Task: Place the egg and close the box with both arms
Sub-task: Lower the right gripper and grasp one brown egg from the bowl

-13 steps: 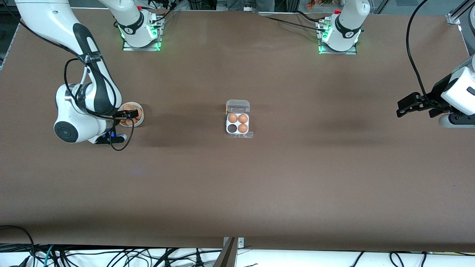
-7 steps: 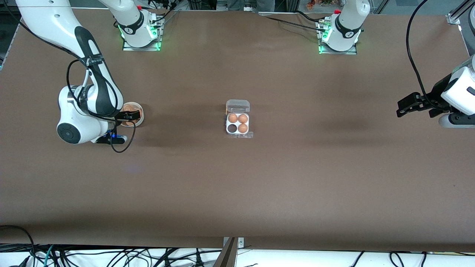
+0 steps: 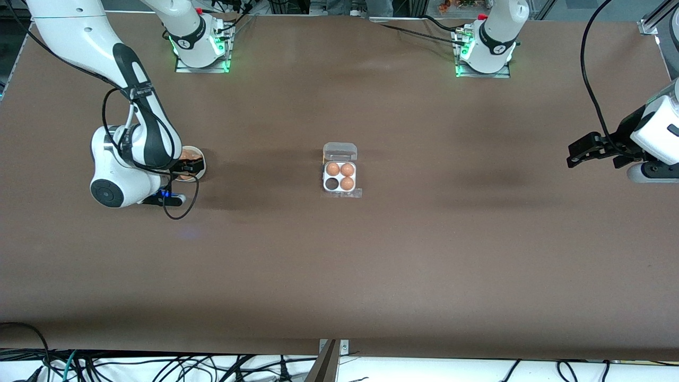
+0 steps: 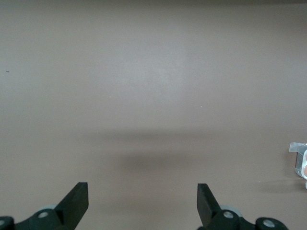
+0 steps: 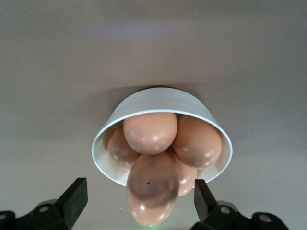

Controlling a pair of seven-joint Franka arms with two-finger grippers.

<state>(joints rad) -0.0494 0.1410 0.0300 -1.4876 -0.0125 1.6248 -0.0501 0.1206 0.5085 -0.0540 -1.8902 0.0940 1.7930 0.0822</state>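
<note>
Box [image 3: 340, 178] at table middle, lid open, three eggs in cells, one cell bare. White bowl [image 5: 163, 106] toward right arm's end of table, heaped with eggs; topmost egg [image 5: 152, 187] between spread fingers of right gripper [image 5: 136, 199], not gripped. Left gripper [image 4: 143, 200] over bare brown table [image 3: 424, 254] at left arm's end, fingers wide apart, waiting. Cables along table's near edge.

tan-orange eggs [image 5: 150, 132], white bowl [image 5: 158, 104], brown table [image 3: 424, 239]
</note>
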